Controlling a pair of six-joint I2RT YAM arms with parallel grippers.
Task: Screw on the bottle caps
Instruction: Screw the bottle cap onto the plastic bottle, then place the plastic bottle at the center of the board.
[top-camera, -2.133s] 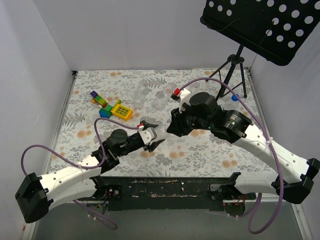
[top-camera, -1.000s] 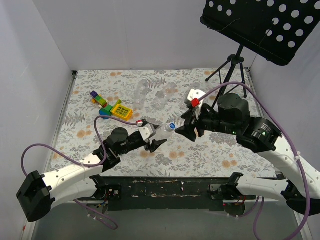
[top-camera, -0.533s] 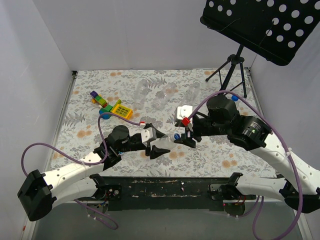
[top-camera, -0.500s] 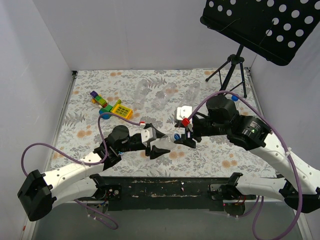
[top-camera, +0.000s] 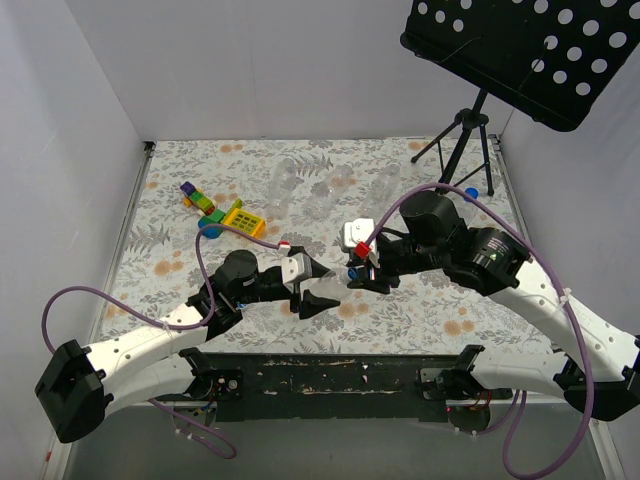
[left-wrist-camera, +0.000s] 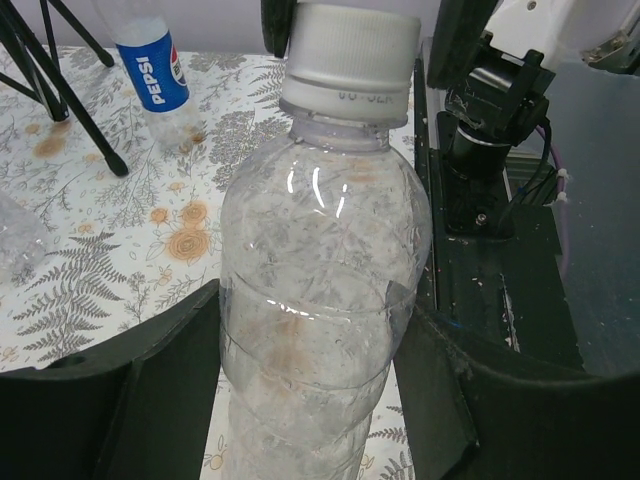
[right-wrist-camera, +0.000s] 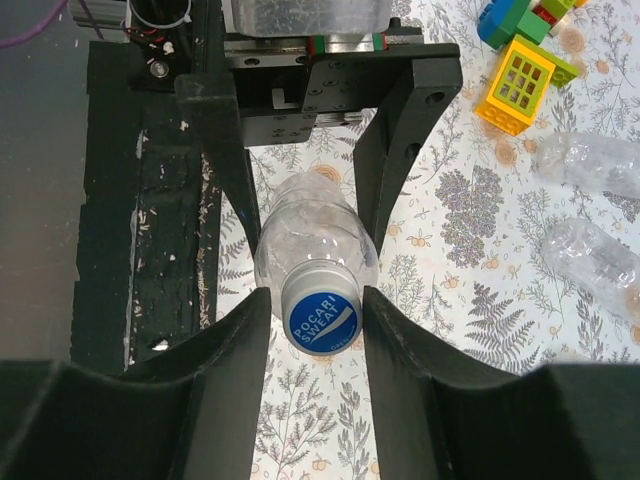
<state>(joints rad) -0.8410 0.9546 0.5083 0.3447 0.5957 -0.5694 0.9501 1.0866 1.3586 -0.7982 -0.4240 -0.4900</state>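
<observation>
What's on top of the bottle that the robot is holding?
A cap with a blue Pocari Sweat top sits on the bottle, between the fingers of the right hand. It hides the bottle's mouth, so how far it's screwed on can't be seen.

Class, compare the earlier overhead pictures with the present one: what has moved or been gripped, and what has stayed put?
The right gripper swung back in from the right toward the left gripper, and its jaws closed around the blue cap on the bottle. The left gripper kept its hold on the bottle. The toy blocks and spare bottles stayed put.
</observation>
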